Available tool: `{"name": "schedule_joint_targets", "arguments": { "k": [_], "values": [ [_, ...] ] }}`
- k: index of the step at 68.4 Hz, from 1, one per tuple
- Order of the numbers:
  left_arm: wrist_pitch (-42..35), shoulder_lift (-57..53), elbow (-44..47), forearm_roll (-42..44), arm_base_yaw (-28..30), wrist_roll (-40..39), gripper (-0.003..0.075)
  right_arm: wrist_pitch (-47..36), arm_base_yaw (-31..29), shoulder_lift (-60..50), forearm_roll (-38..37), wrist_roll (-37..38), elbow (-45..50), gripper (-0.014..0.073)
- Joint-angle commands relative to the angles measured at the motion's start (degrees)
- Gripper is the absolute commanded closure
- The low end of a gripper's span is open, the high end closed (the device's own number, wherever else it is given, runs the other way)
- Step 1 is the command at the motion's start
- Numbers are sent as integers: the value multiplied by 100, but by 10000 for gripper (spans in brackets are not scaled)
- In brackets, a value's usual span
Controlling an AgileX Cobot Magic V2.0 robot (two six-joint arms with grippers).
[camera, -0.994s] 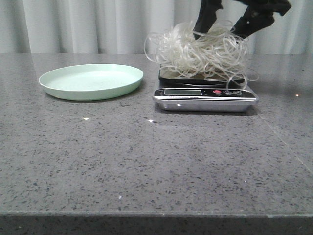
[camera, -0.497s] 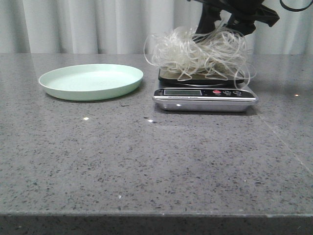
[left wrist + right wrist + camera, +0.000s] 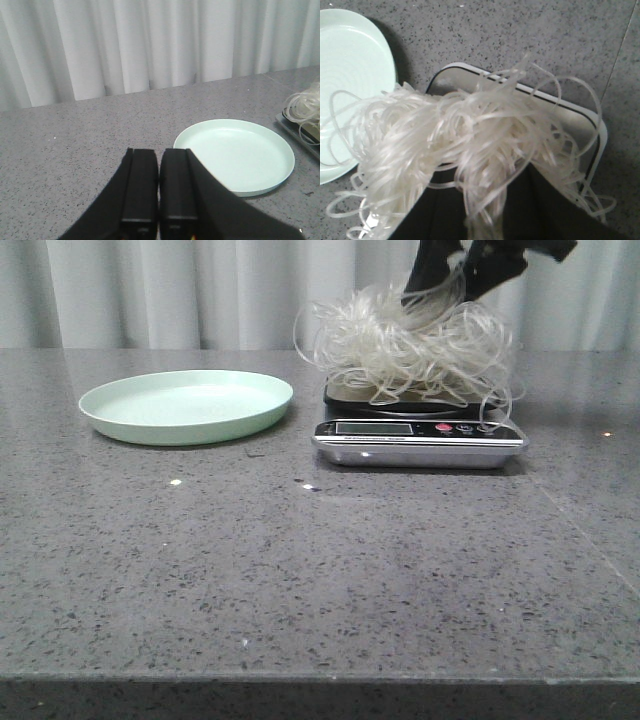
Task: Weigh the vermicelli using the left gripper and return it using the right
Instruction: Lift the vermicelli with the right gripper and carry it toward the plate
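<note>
Your black right claw (image 3: 458,272) grips fluffy whitish noodle tangle (image 3: 405,345) over silver scale (image 3: 420,435); pale green round plate (image 3: 187,405) sits toward robot's left; left claw (image 3: 159,185) closed, empty

- The right gripper (image 3: 452,275) is cut off by the top edge in the front view, its arm out of sight.
- The noodles (image 3: 408,342) cover most of the scale (image 3: 420,440) platform; its display is too small to read.
- In the left wrist view, the scale (image 3: 299,131) is cut off at the frame edge.
- In the right wrist view, noodles (image 3: 465,150) hide the fingertips.
</note>
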Motion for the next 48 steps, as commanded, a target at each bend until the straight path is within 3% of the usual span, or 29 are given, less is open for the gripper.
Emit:
{"name": "schedule_joint_targets", "arguments": {
  "k": [1,19,48],
  "values": [
    [-414,18,-161,-48,17,-19,584,-175,-1,-489,58,-60,-555,443],
    [-414,18,-161,-48,17,-19,584,-73,197,-517,594,-60,-1500,443],
    [-425,18,-161,-85,17,-19,584,-1501,1577,294,636,-60,-1852,443]
  ]
}}
